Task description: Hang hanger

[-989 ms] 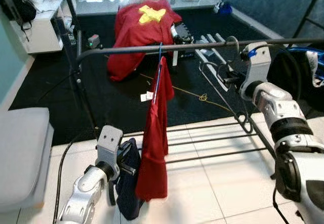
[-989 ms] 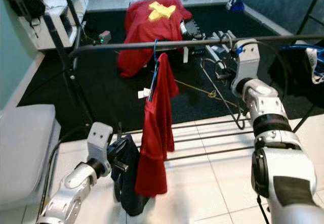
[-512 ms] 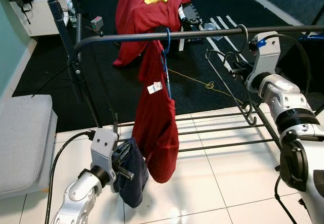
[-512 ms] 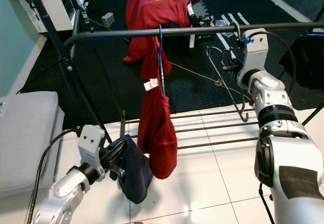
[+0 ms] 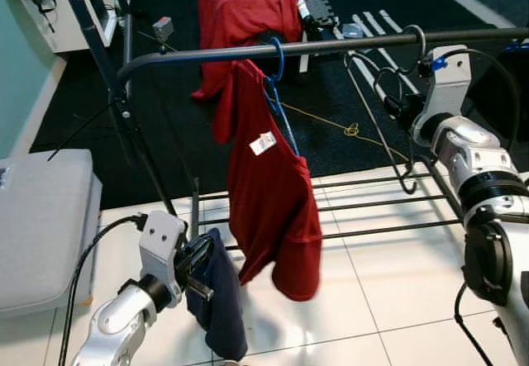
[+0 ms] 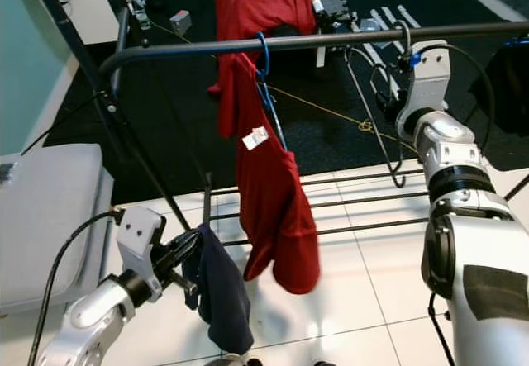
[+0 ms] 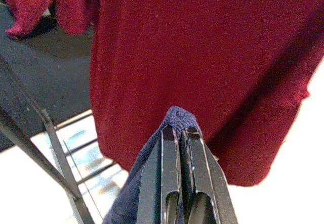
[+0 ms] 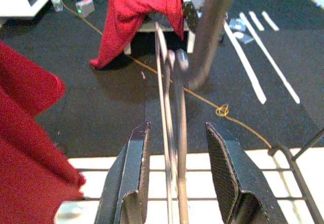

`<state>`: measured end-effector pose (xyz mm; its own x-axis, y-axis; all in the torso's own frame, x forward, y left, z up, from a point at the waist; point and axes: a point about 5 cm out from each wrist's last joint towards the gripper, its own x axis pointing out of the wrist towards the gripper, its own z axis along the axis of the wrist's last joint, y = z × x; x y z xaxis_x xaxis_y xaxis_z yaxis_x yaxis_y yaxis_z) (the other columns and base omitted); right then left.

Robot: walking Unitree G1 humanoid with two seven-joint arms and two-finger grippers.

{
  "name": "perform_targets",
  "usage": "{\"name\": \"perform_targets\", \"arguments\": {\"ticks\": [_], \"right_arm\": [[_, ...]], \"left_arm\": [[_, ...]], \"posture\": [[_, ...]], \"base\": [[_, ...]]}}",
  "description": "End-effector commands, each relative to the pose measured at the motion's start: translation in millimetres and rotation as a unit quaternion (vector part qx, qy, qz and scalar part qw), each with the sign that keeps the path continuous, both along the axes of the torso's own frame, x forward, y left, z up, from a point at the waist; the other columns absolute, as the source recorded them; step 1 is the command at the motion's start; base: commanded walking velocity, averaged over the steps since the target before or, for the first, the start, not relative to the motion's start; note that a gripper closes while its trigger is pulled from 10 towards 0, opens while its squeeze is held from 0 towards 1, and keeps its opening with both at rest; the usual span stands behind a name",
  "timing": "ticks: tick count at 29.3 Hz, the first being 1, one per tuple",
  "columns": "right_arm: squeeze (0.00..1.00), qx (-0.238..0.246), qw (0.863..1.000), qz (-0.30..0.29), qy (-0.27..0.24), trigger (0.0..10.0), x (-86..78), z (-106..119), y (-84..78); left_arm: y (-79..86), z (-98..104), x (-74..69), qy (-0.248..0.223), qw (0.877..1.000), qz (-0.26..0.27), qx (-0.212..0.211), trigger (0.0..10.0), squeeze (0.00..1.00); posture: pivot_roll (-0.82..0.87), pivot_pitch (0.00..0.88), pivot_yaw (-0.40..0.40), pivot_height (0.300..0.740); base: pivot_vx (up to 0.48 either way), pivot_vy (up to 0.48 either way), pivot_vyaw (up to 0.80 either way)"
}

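A black clothes rail [image 5: 331,45] crosses the view at chest height. A blue hanger [image 5: 278,60] hooked on it carries a red shirt [image 5: 273,192]. Further right a grey wire hanger [image 5: 376,118] has its hook over the rail. My right gripper [image 5: 390,106] is at that hanger, open, and its two fingers [image 8: 134,178] stand on either side of the hanger wires [image 8: 169,133] without clamping them. Low on the left, my left gripper [image 5: 198,260] is shut on a dark navy garment [image 5: 219,300] that hangs down just in front of the red shirt [image 7: 202,57].
The rack's lower bars [image 5: 372,205] run over the white tile floor. A grey cushion [image 5: 41,217] lies at the left. On the black carpet behind are a red cloth with a yellow star [image 5: 248,2], a yellow cord [image 5: 351,128] and a white shelf [image 5: 50,11].
The camera has shifted and looks further down. The red shirt has swung and turned on its blue hanger, its hem now further right. The left gripper keeps its hold on the navy garment.
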<state>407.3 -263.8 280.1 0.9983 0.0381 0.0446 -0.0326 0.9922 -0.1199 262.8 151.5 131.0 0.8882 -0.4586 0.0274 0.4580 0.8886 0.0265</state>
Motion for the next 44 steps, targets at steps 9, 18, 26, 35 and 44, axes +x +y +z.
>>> {"name": "perform_targets", "arguments": {"ticks": [9,18,26,35,44], "right_arm": [[0.00,-0.058,0.994,0.014,-0.097,10.0,-3.1,29,11.3],[0.00,-0.131,0.983,0.009,-0.131,10.0,-23.8,42,22.8],[0.00,-0.062,0.967,0.159,-0.191,10.0,-37.7,34,106.0],[0.00,0.038,0.961,0.235,-0.140,10.0,-42.4,-41,172.8],[0.00,0.085,0.965,0.229,-0.098,10.0,-45.6,-82,172.6]], "left_arm": [[-5.9,-3,12.1,0.008,1.000,-0.002,-0.010,10.0,0.00],[4.4,-11,28.8,0.036,0.998,0.050,-0.007,10.0,0.00],[26.9,-22,43.4,0.061,0.983,0.171,-0.012,10.0,0.00],[25.7,0,40.5,0.001,0.977,0.210,-0.035,10.0,0.00],[27.7,13,38.1,-0.034,0.974,0.222,-0.024,10.0,0.00]], "posture": [[0.08,0.117,0.109,0.740],[0.01,0.062,0.080,0.740],[-0.01,0.056,0.037,0.740],[0.10,0.036,-0.081,0.740],[0.07,0.048,-0.073,0.740]], "base": [[0.000,0.000,0.00],[0.000,0.000,0.00],[0.000,0.000,0.00],[0.000,0.000,0.00],[0.000,0.000,-0.22]]}}
